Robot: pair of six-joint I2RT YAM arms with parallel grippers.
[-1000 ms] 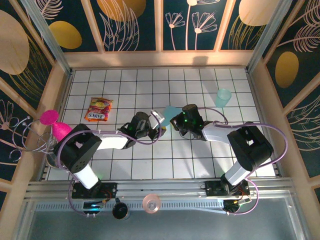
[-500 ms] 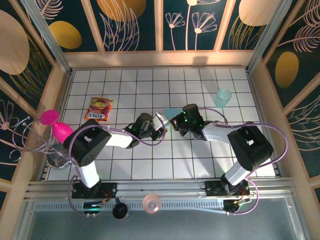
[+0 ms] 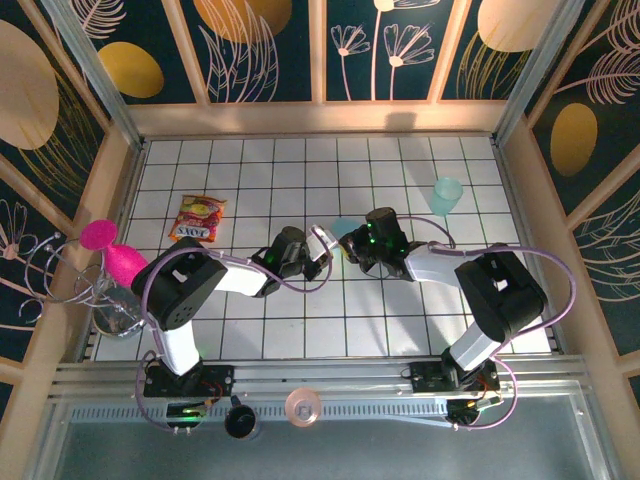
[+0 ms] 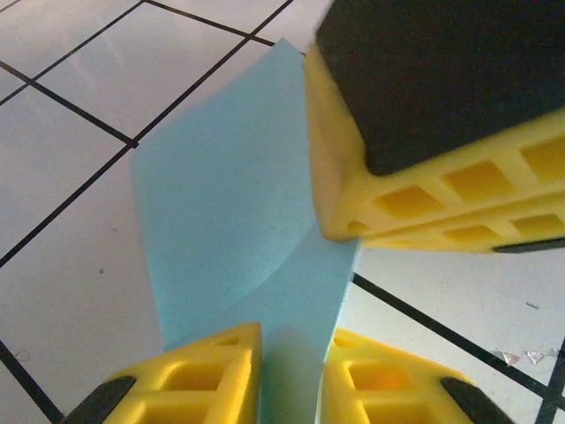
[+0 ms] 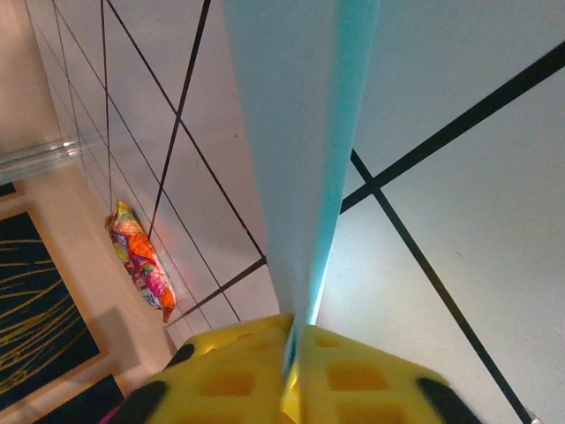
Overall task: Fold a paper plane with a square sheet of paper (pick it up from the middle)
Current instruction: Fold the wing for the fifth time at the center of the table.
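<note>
Since the fold needs both arms, the sheet (image 3: 345, 227) hangs off the table (image 3: 250, 170) near the centre of the top view, caught between the two grippers where they meet.

Sheet: it is already doubled over. In the left wrist view (image 4: 229, 194) we see two layers, one curving over the other. It stands on edge rather than lying flat.

Axis: in the left wrist view its long axis runs from bottom centre toward the top of the frame, with a corner pointing to upper centre. In the right wrist view (image 5: 291, 132) we see it nearly edge-on, as a narrow band from bottom centre straight up.

Right gripper (image 5: 294, 346): its pads are slightly apart and opening, with the sheet's lower edge between them. We judge this to be the anchoring hold being eased. One of its fingers (image 4: 415, 177) lies against the sheet at the upper right of the left wrist view.

Left gripper (image 4: 291, 358): it straddles the sheet at bottom centre, pads a narrow gap apart. It does not appear to be clamped; we judge it is set to take a second hold.

Further out, a snack bag (image 3: 198, 218) lies well apart at left.
</note>
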